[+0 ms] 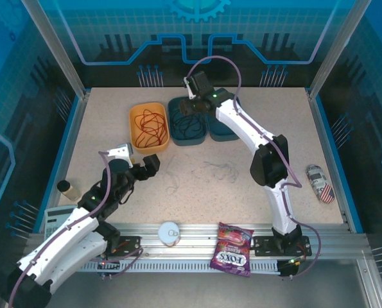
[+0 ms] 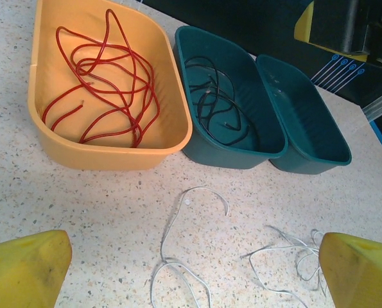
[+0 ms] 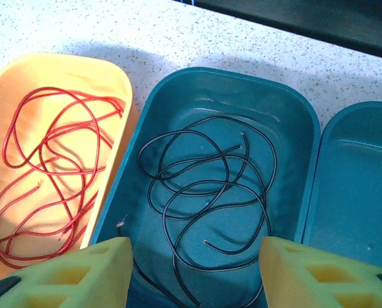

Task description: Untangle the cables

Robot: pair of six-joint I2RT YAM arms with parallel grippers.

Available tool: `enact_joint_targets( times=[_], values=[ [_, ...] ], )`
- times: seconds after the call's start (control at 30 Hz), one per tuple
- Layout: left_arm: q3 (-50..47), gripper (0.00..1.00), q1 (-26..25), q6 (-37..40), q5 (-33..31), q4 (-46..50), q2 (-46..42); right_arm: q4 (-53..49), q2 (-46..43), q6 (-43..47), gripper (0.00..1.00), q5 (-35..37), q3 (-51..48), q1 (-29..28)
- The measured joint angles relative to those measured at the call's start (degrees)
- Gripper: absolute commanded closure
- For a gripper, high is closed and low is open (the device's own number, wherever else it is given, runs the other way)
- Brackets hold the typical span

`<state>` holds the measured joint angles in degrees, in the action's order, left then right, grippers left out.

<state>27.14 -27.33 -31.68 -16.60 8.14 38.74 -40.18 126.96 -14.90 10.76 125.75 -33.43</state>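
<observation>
Risk: right end effector (image 3: 196, 256), released like the left end effector (image 2: 194, 250), may snag lower-frame black cable (image 3: 207, 191) loops when leaving the teal bin (image 3: 242, 76).

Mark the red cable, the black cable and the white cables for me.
red cable (image 2: 88, 64), left wrist view, crossing loops mid-coil.
black cable (image 3: 210, 187), right wrist view, centre strands of the coil.
white cables (image 2: 203, 188), left wrist view, top of the left loop.
</observation>
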Motion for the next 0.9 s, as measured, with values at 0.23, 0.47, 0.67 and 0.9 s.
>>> enact_joint_targets(
  times=[0.23,0.47,0.67,0.9],
  values=[
    [0.0,0.01,0.0,-0.9,0.6,0.6,0.3,-0.9,0.0,0.5,0.47,0.9,-1.2,-1.8],
    [0.1,0.01,0.0,-1.0,1.3,1.1,1.8,-1.3,-3.7,0.3,0.47,2.4,-9.1,-4.8],
    [0.5,0.01,0.0,-1.3,3.0,1.5,6.4,-0.6,-14.6,-2.8,0.47,3.9,-24.2,-5.3],
    [1.2,0.01,0.0,-1.5,6.7,-1.5,13.8,0.3,-30.2,-8.9,0.49,6.6,-43.5,-5.3]
  ],
)
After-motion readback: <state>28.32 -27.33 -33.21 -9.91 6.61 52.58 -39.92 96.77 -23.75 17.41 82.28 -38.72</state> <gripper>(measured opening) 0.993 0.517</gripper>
